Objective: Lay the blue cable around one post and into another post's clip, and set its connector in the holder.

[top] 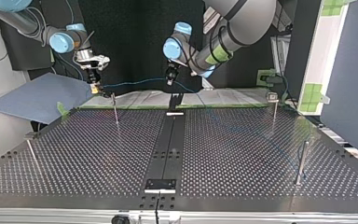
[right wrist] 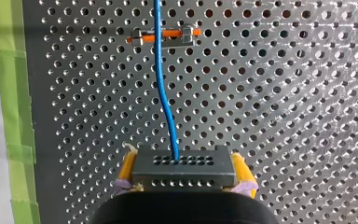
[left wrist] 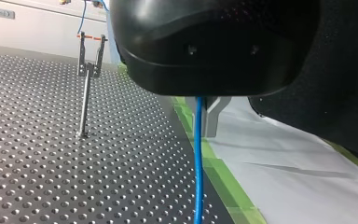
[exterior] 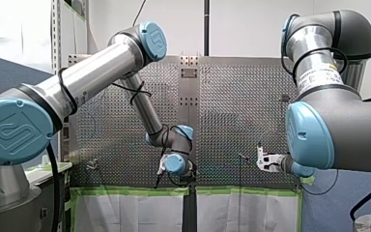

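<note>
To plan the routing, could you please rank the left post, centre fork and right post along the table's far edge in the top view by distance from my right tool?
1. Left post: beside my right tool, at the view's left.
2. Centre fork: mid-view, at the black strip's end.
3. Right post: at the view's right.

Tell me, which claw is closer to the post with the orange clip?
Right. My right claw, holding the connector, sits just beside that post; my left claw hangs farther along the blue cable, near the table's middle.
</note>
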`<state>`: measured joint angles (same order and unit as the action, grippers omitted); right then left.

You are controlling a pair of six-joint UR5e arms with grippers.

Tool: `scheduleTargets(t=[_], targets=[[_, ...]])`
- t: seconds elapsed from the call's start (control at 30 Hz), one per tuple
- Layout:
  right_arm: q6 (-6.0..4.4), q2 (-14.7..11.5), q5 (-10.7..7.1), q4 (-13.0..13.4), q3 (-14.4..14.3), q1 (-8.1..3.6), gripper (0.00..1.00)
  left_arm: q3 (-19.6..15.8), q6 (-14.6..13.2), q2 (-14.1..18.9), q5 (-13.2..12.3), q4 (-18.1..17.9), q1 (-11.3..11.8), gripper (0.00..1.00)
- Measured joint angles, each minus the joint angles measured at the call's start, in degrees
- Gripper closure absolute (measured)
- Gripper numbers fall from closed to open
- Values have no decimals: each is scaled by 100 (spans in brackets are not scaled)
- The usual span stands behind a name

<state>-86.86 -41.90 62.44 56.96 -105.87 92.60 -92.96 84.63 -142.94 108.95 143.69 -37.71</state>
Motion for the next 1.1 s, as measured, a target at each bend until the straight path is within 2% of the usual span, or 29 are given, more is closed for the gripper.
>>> scheduleTargets(t=[0.2,0.63,0.77,0.97,1.1], targets=[[31,-4,142,-39,0,-50,100,6,154,0,14,-193,-100,98],[75,-31,296,-205,75,-313,100,234,738,-16,30,-711,-421,98],[82,-37,337,-277,124,-376,100,393,940,-68,20,-709,-497,98],[99,-47,386,-352,175,-493,100,676,1169,-314,12,-510,-662,98],[85,-51,391,-368,217,-585,100,905,1375,-507,-12,-544,-738,98]])
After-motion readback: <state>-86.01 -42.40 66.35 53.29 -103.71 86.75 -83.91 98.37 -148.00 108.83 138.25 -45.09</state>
